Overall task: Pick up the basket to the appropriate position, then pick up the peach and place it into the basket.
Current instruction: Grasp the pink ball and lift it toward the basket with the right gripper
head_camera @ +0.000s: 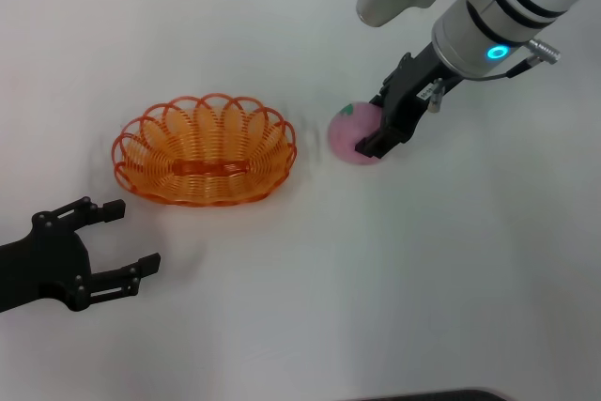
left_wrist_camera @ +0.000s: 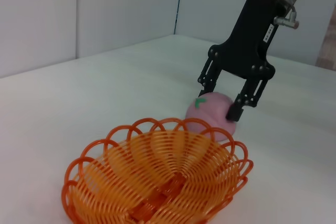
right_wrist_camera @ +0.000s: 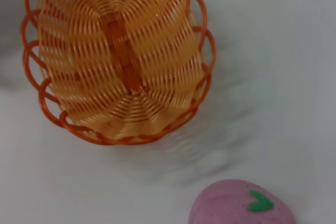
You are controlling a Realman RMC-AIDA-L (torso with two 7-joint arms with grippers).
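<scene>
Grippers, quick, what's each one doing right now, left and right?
Left gripper: open, empty, on the table's near side by the basket.
Right gripper: open, fingers straddling the peach, not closed on it.

Orange scalloped wire basket (head_camera: 205,151), upright and empty; pink peach (head_camera: 352,134) with green spot, just beside it, apart.

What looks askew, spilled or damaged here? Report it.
Nothing stands out. The basket sits upright and empty on the table, the peach lies intact beside it between the right hand's open fingers, and the left hand waits open nearby.
</scene>
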